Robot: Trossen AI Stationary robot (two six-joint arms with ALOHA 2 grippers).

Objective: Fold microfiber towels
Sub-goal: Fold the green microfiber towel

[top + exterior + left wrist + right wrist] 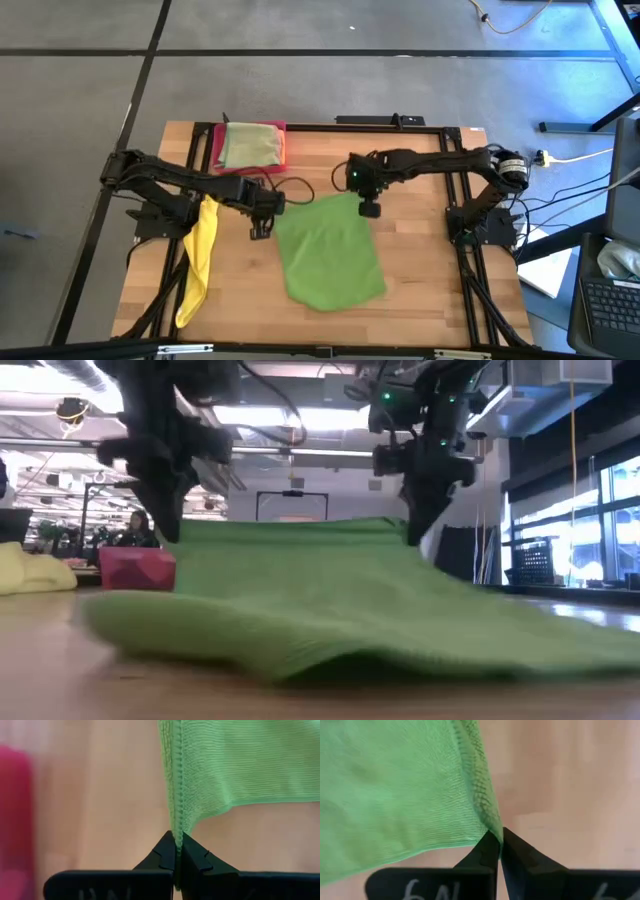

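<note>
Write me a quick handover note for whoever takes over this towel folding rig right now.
Left tool: shut on one far corner of the bright green towel.
Right tool: shut on the other far corner of that towel; both corners are lifted, and the near part lies on the table.
Yellow towel: unfolded, bunched in a strip at the table's left side.
Pink-red tray: at the far edge, with a folded olive-green towel on it.
Done: at least one towel folded and stored on the tray.
Left: fold the bright green towel, then the yellow one.
</note>
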